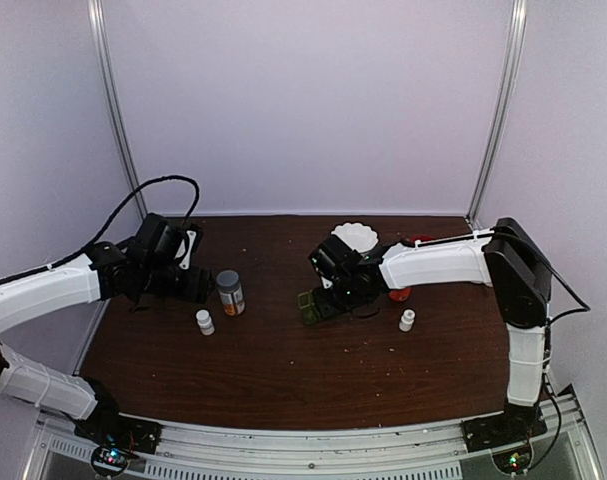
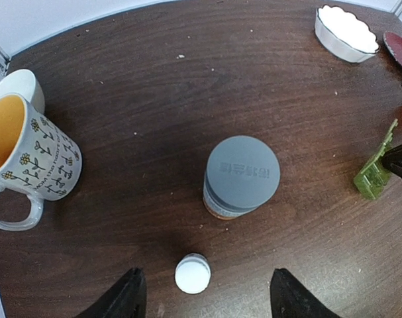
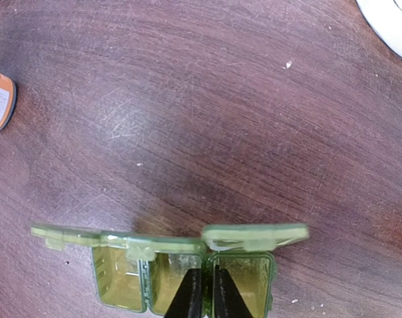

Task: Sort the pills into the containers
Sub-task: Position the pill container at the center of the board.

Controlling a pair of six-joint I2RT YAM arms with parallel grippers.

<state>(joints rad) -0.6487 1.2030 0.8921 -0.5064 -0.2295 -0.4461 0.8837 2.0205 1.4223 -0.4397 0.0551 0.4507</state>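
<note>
The green pill box [image 3: 187,271] lies on the dark table with its lids [image 3: 253,235] swung up, so its containers show. My right gripper [image 3: 204,295] is shut on the thin wall between the middle and right cells. The same pill box [image 1: 310,306] appears in the top view under that right gripper [image 1: 328,298]. No pills can be made out inside the cells. A whitish speck [image 3: 288,64] on the wood is too small to name. My left gripper [image 2: 204,298] hangs open over a small white bottle [image 2: 192,273], without touching it.
A grey-capped bottle [image 2: 242,175] stands just beyond the white bottle. A flowered mug [image 2: 28,156] is at the left, a white scalloped bowl [image 1: 355,236] at the back, a red object [image 1: 399,294] behind the right arm. Another small white bottle [image 1: 407,319] stands right of the box.
</note>
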